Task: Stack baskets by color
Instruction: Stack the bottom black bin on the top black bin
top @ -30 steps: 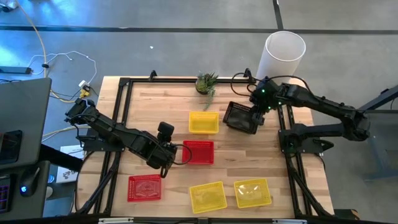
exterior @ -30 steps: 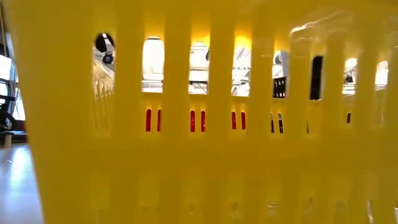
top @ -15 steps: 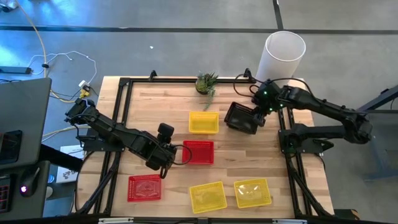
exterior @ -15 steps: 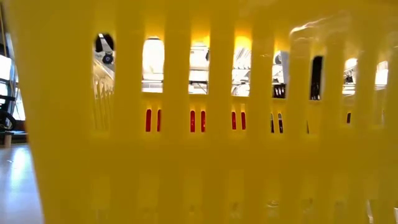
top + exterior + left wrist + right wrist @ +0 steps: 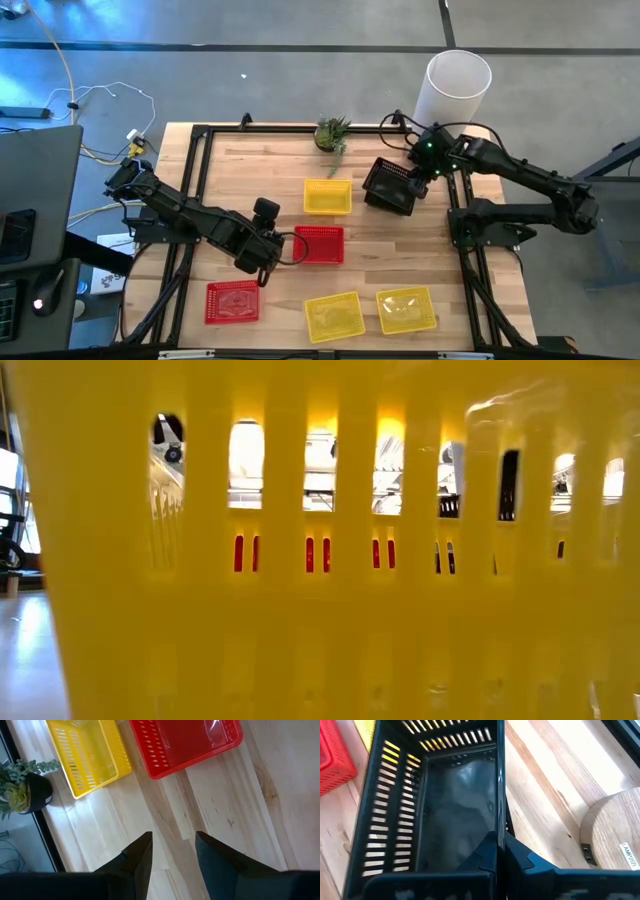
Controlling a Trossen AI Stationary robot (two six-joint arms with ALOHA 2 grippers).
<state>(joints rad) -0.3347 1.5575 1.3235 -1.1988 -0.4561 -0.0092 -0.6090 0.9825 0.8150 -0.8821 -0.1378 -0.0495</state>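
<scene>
One slotted black plastic basket (image 5: 435,810) (rim pinched) in right tool (image 5: 501,851); left tool (image 5: 172,851) parted.

My level camera is almost wholly blocked by the slotted wall of a yellow plastic mesh basket (image 5: 330,620) pressed close to the lens. Through its upper slots I see bright room lights and equipment; through lower ones, slivers of a red plastic basket (image 5: 315,554) behind.
</scene>
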